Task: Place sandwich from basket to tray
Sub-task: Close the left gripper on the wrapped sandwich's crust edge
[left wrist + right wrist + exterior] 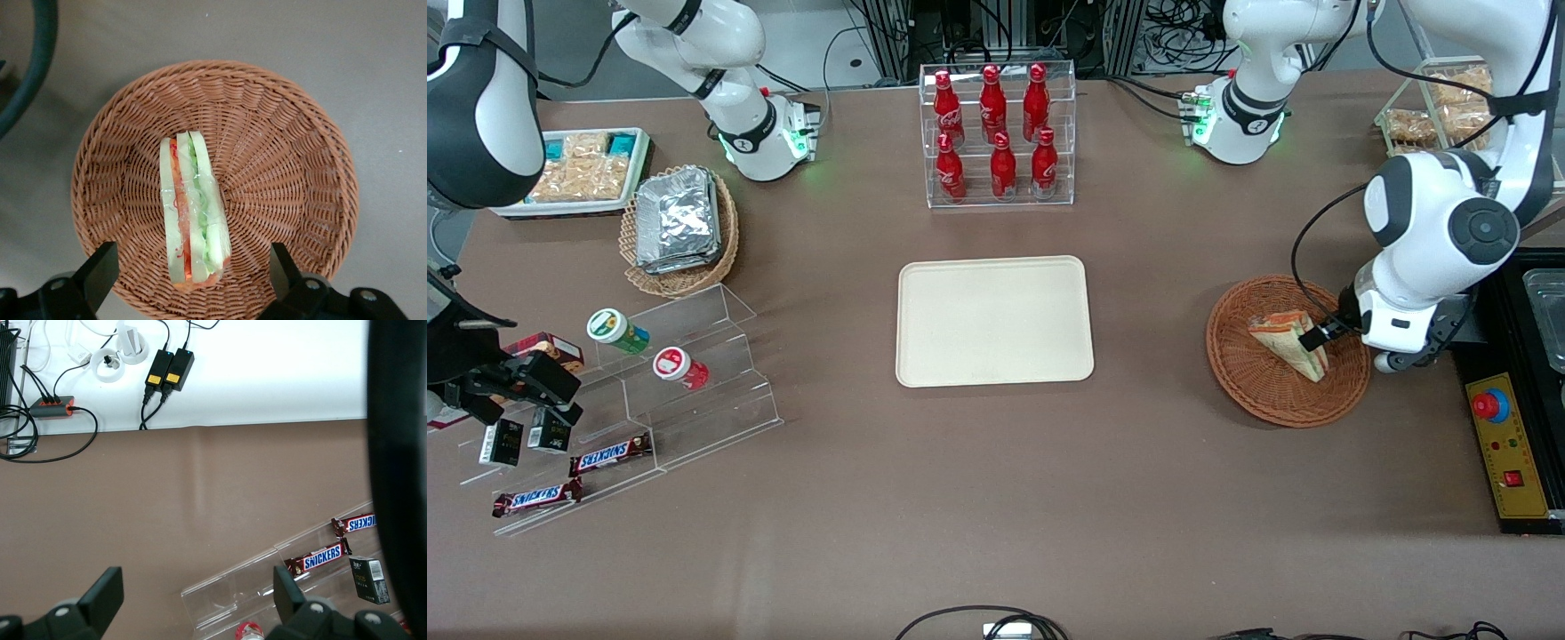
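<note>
Wicker basket [280,167] right under me, jaws wide apart straddling the sandwich [192,212]. I'd drop lower, squeeze gently on the bread faces, then head trayward [994,320].

Even, bright overhead light across the worktop [996,498]; no strong hot spots in the front view. Shadows soft and short, a faint one under the tray [994,321], a denser one below the basket [1288,350]. Foil packets [678,220] catch dull glints. Clear bottle rack [998,135] shows pale reflections. Green status lights glow at both arm bases. Left wrist view: sandwich [192,215] wrap gives small white sparkles; weave sharp; pincer [193,270], jaws spread wide, fingers [100,270] slightly soft, dark. Right wrist view: pale floor near washed out.
</note>
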### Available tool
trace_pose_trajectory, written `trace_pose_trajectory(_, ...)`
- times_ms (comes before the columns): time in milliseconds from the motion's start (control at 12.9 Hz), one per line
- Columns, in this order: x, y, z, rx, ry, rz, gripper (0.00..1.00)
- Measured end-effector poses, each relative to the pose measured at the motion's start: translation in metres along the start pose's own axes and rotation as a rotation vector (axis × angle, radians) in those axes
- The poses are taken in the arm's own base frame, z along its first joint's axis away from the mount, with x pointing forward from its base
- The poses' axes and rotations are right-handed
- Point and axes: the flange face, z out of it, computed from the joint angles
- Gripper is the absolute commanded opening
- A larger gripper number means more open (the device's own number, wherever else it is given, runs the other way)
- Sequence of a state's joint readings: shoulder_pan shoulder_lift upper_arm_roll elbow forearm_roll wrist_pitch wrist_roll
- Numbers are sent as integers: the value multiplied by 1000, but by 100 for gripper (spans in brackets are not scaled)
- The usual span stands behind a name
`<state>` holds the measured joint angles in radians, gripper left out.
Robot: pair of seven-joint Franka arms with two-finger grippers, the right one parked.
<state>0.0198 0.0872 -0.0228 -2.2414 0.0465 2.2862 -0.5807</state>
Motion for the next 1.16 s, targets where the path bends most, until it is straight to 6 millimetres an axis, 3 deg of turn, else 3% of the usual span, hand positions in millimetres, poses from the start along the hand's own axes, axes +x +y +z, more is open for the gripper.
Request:
trace_pose_trajectory(310,-10,-4,40,-8,4,-27,100)
trace_pose_trajectory(853,-16,-5,84,-14,3,-43,100)
trace_pose_trajectory(931,-17,-5,90,-11,-4,-44,89)
trace_pose_trajectory(1009,-18,-5,94,-8,-8,-46,37)
trace_pose_trajectory(1086,-18,-5,96,-7,-10,-46,0)
trace_pose_trajectory(1164,-18,-5,96,-7,-10,-47,0)
